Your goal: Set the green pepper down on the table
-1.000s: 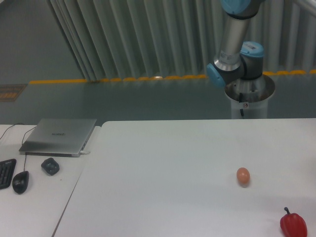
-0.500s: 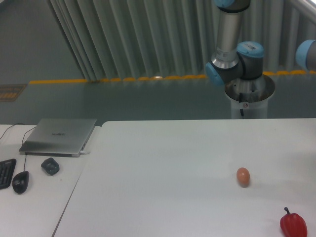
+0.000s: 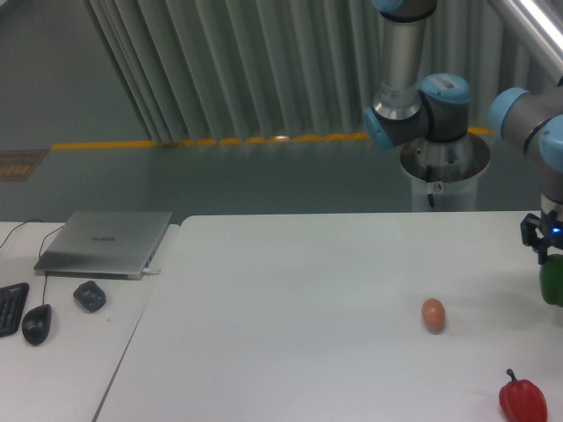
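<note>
At the right edge of the camera view my gripper (image 3: 552,262) comes down from above, shut on the green pepper (image 3: 553,283). The pepper is glossy bright green, partly cut off by the frame edge, and hangs a little above the large white table (image 3: 290,316). Only the dark finger bases show above the pepper. The arm's blue-capped joints rise behind the table's far edge.
A brown egg (image 3: 433,314) lies on the table to the left of the pepper. A red pepper (image 3: 522,400) with a dark stem sits at the front right corner. The smaller desk at left holds a closed laptop (image 3: 106,243), a mouse (image 3: 36,323) and a keyboard edge.
The arm's wrist and gripper have swung into view at the right edge, carrying the green pepper down toward the table. Egg and red pepper have not moved.
</note>
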Robot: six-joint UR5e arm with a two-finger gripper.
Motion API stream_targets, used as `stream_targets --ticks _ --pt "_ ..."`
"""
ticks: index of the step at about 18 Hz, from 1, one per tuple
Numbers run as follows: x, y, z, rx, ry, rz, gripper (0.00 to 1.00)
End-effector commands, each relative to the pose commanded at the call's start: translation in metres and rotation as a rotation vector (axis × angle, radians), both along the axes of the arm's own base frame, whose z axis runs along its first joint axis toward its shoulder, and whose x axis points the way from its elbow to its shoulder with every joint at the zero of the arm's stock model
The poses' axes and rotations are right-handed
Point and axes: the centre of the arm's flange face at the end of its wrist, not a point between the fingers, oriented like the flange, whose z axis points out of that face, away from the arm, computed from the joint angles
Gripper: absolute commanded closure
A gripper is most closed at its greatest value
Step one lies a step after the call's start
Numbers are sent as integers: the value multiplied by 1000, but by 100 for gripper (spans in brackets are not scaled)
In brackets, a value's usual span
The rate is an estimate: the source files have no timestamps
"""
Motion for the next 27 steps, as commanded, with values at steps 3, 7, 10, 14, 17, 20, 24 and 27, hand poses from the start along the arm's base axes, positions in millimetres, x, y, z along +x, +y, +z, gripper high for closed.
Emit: stream_targets --ticks 3,7,10,14,17,20,24,27 --pt "6 5 -3 -5 -1 -6 34" --pt "3 9 -11 -2 4 18 15" --pt "2 10 -15 1 7 32 12" --pt "-1 12 -14 20 37 54 3" --pt "-2 12 -13 22 43 57 0" --pt "-9 12 -8 -9 84 62 0" --pt "-24 14 11 -1 147 54 0" --pt "-26 14 16 -8 134 -70 0"
